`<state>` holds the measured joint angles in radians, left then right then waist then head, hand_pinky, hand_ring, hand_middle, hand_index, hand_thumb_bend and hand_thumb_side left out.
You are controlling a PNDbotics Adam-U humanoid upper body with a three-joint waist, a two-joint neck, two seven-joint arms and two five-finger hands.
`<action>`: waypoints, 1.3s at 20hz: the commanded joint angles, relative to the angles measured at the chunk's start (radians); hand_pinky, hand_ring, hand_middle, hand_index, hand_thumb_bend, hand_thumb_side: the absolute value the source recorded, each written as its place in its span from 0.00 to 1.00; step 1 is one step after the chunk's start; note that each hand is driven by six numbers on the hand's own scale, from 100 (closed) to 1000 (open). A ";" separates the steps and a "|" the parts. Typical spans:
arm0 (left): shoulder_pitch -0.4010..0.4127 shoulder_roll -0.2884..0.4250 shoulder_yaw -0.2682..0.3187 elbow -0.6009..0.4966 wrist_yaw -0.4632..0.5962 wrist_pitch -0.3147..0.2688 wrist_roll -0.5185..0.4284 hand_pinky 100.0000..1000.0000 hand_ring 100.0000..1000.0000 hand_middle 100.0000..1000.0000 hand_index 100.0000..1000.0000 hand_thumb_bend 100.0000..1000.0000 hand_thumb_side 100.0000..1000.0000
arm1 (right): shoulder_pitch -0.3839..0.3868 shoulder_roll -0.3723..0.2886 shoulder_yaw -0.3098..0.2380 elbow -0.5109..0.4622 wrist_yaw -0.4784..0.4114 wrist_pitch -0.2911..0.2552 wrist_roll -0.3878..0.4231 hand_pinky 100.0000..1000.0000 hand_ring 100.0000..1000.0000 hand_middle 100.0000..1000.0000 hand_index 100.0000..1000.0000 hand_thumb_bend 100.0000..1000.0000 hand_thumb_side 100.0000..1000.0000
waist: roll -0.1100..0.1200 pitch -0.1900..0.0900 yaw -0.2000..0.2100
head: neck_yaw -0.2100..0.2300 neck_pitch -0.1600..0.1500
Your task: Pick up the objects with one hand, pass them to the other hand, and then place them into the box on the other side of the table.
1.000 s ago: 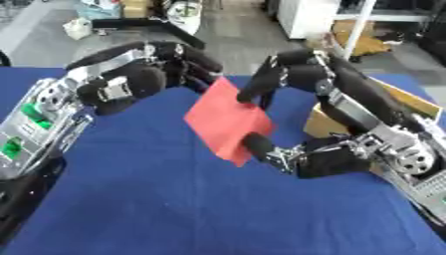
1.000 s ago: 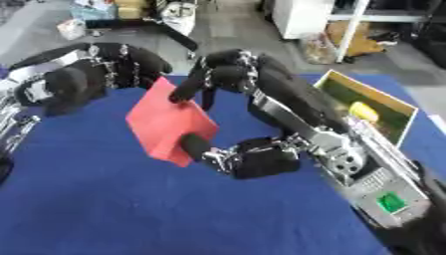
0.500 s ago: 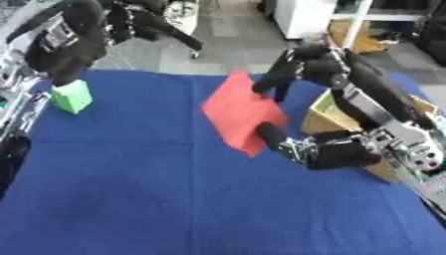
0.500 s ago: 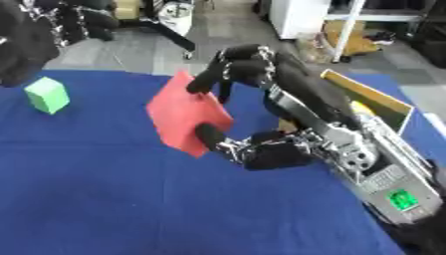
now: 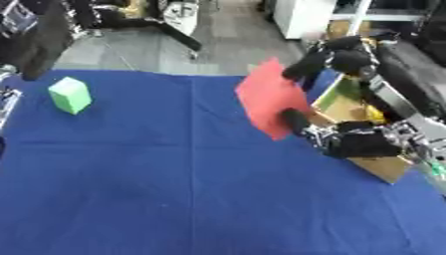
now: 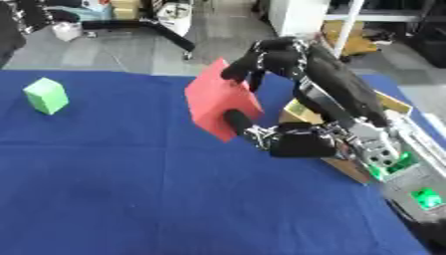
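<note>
My right hand [image 6: 296, 143] is shut on a red block [image 6: 216, 100], with its fingers [image 6: 261, 56] curled over the top edge and its thumb under the lower edge. It holds the block tilted in the air, just left of the open cardboard box [image 5: 385, 167] at the table's right edge. A green block [image 5: 69, 94] stands on the blue cloth at the far left. My left hand [image 5: 37, 39] is a dark blurred shape in the upper left corner, far from the red block.
Blue cloth [image 5: 174, 189] covers the table. The box holds something yellow [image 5: 375, 114]. Beyond the far edge is grey floor with a chair base and shelving.
My left hand has let go of the red block and pulled back to the upper left. My right hand has carried the block right, toward the box. The view has shifted too.
</note>
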<state>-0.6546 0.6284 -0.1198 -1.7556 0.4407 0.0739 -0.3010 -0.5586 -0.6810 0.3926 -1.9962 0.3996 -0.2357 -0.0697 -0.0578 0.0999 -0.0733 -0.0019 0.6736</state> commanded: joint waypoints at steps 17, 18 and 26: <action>0.149 0.054 0.138 -0.076 0.016 -0.038 0.115 0.80 0.76 0.73 0.75 0.69 0.66 | 0.114 -0.120 -0.271 0.320 0.045 0.293 -0.253 0.48 0.40 0.37 0.64 0.16 0.00 | 0.002 -0.010 0.023 | -0.105 -0.024; 0.158 0.051 0.142 -0.080 0.014 -0.039 0.118 0.80 0.75 0.73 0.75 0.68 0.66 | 0.099 -0.114 -0.273 0.375 0.040 0.293 -0.259 0.48 0.40 0.37 0.64 0.17 0.00 | 0.003 -0.011 0.025 | -0.116 -0.024; 0.215 0.005 0.169 -0.105 0.011 -0.039 0.133 0.79 0.73 0.70 0.74 0.66 0.66 | -0.050 -0.057 -0.278 0.790 0.023 0.257 -0.233 0.48 0.41 0.38 0.63 0.23 0.00 | 0.014 -0.006 0.061 | -0.206 -0.027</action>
<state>-0.4304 0.6229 0.0323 -1.8417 0.4517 0.0357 -0.1726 -0.5888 -0.7212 0.1314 -1.2521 0.4259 0.0306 -0.3056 -0.0571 0.0999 -0.0084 -0.1928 0.6577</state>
